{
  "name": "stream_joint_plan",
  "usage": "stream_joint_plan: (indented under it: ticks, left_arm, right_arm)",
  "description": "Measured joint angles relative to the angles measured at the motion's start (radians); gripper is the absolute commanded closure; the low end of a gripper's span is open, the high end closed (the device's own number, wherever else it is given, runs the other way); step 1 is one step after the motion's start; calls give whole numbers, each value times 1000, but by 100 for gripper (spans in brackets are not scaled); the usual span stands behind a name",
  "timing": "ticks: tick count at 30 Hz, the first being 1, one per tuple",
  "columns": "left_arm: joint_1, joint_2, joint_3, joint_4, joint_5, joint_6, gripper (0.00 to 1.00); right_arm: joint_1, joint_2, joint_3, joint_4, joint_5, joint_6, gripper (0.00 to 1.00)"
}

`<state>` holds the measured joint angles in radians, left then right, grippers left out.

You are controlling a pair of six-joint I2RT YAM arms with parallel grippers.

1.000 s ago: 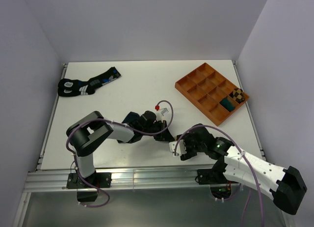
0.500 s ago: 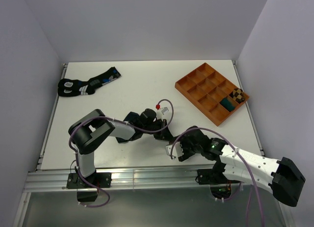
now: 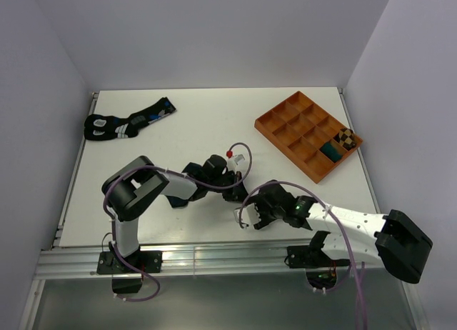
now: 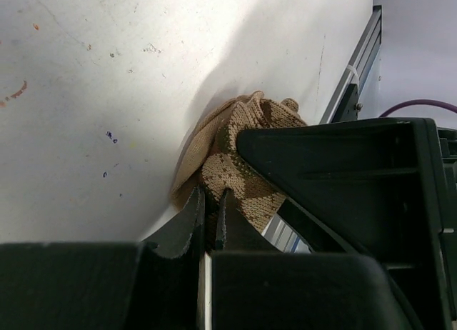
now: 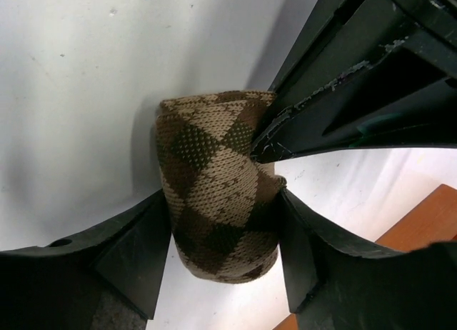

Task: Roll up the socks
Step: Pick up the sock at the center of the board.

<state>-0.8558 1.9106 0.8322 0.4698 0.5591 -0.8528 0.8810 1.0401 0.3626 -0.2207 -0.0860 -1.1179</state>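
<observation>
The tan argyle sock sits rolled near 6 o'clock on the table, the left gripper pressed together on a fold of it while the right gripper, spread wide, has a finger against each side of the roll. Should the left let go before the right squeezes firmly, the springy knit could uncoil, and the crowded fingers might collide. The table is white, smooth and speckled, set between plain pale walls, with a wooden tray at 2 o'clock.
</observation>
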Motion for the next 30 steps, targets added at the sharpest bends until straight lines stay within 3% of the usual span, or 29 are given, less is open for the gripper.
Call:
stream_joint_plan:
  ticks: [2, 3, 7, 14, 18, 30]
  left_arm:
    - [3, 1, 2, -4, 5, 2, 100]
    - [5, 1, 2, -6, 7, 2, 100]
    - [17, 4, 2, -8, 27, 2, 100]
    - [35, 5, -3, -2, 53, 2, 98]
    - [49, -9, -14, -3, 56, 1, 90]
    - [101, -153, -43, -139, -2, 3, 80]
  right_arm:
    - [0, 27, 14, 3, 3, 1, 43]
    - [0, 39, 19, 3, 4, 2, 52]
    - [0, 65, 34, 3, 6, 10, 71]
    - [0, 83, 46, 13, 3, 32, 88]
    - [0, 87, 50, 25, -3, 62, 98]
    - [-2, 107, 87, 79, -23, 134, 100]
